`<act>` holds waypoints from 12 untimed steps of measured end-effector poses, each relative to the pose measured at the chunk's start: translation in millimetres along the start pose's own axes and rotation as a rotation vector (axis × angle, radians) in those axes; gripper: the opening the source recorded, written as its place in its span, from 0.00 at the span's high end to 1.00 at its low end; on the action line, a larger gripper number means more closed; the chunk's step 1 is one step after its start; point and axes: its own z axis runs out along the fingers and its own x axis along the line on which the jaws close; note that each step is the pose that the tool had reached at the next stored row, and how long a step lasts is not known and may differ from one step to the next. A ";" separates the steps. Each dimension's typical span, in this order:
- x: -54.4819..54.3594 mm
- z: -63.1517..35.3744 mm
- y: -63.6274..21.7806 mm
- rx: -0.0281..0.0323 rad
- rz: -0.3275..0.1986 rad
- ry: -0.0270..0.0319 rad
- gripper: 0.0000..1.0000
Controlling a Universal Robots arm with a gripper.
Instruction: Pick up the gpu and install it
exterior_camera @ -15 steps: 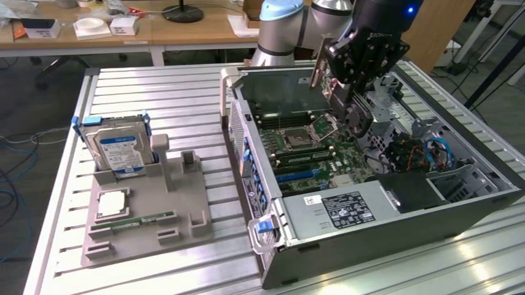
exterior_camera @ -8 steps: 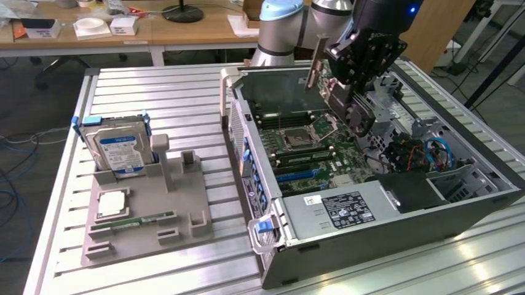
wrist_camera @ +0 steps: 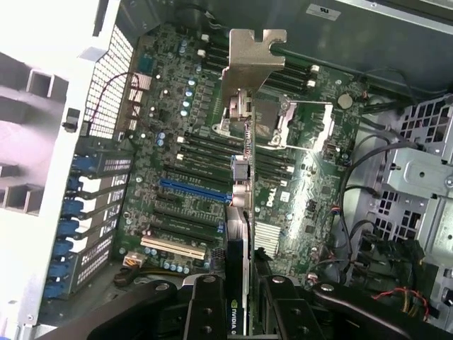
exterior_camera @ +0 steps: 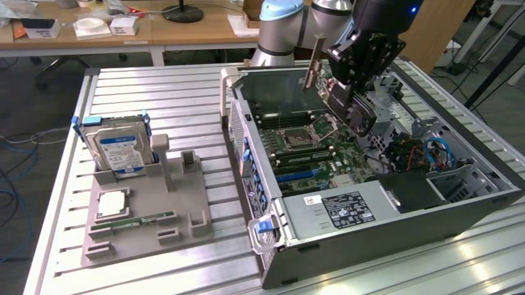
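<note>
One gpu [wrist_camera: 253, 60] over motherboard [wrist_camera: 177, 166]; cables [wrist_camera: 352, 234] beside

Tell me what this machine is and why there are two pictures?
It is a robot arm with a pincer at its end. One picture comes from a camera standing off the arm; the other from a camera on the arm's wrist. The pincer is shut on the gpu, a thin card with a silver end, held over an open computer case. On the table, a grey holder carries a hard drive with a blue label and a narrow green memory stick.
</note>
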 end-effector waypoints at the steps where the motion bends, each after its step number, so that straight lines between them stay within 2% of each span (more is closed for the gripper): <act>1: 0.0 0.0 0.0 -0.0001 -0.006 0.0002 0.74; 12: 0.0 0.0 0.0 -0.0018 -0.072 0.0019 0.74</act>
